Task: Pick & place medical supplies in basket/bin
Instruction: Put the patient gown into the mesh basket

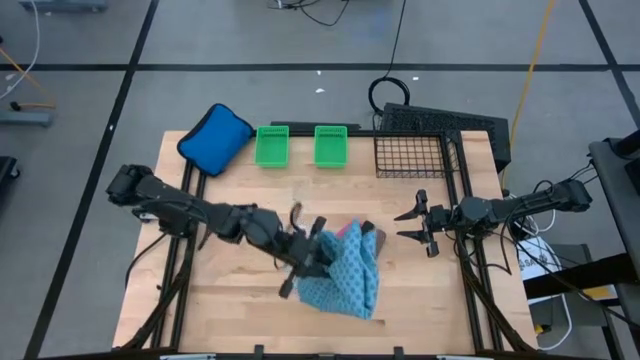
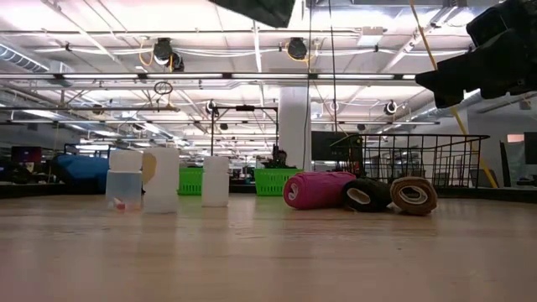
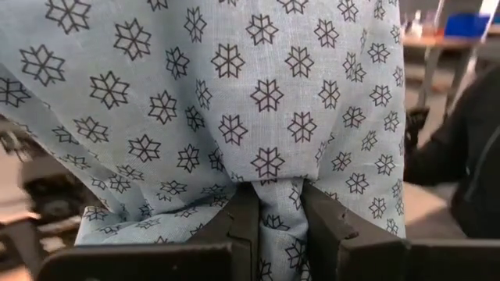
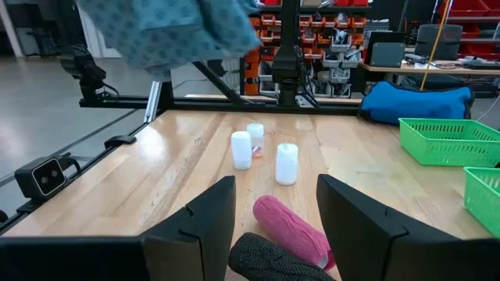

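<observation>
My left gripper (image 1: 316,260) is shut on the blue-green patterned cloth (image 1: 347,275) and holds it over the table's middle. The cloth also shows high up in the right wrist view (image 4: 168,27). Its lower edge shows at the top of the low view. My right gripper (image 1: 418,224) is open and empty, above the table to the right of the cloth. The pink roll (image 2: 317,190), black roll (image 2: 365,195) and brown roll (image 2: 414,195) lie on their sides on the table. Three white bottles (image 2: 161,180) stand upright to the left of them. The black wire basket (image 1: 420,152) stands at the far right. My left gripper pinches a gathered fold of the cloth (image 3: 278,204) between its two fingers (image 3: 244,226); several layers are bunched there. The fingers come from the table's left. The cloth spreads out in front of the gripper and hangs slack, lifted clear of the table.
Two small green bins (image 1: 271,145) (image 1: 331,145) and a solid blue padded pouch (image 1: 213,138) stand along the far edge. In the high view the cloth and left arm cover the bottles and most of the rolls.
</observation>
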Motion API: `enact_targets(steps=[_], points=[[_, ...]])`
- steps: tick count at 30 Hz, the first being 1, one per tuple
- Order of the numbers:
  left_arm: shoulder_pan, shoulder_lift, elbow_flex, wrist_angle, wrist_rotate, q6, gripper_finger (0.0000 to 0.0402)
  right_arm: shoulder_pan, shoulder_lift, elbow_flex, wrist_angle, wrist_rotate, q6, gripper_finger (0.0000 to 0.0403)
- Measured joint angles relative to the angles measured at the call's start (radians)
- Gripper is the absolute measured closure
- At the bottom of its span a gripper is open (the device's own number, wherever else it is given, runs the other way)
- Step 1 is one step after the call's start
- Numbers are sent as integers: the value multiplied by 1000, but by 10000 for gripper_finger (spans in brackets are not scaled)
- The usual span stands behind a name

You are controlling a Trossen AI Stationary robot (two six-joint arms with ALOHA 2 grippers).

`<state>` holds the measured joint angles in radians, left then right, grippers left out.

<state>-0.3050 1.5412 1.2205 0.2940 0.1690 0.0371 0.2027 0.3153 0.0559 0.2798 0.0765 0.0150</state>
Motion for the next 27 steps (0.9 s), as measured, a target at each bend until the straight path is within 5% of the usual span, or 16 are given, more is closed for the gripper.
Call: enact_targets(steps=[11,19,27], points=[[260,-32,-289,543,172,-193,345,0,0,0,11,0,0,234],[362,-31,-295,551,327,-222,345,0,0,0,137,2,6,234],[428,-31,-295,467,241,-153,345,0,0,0,334,0,143,234]])
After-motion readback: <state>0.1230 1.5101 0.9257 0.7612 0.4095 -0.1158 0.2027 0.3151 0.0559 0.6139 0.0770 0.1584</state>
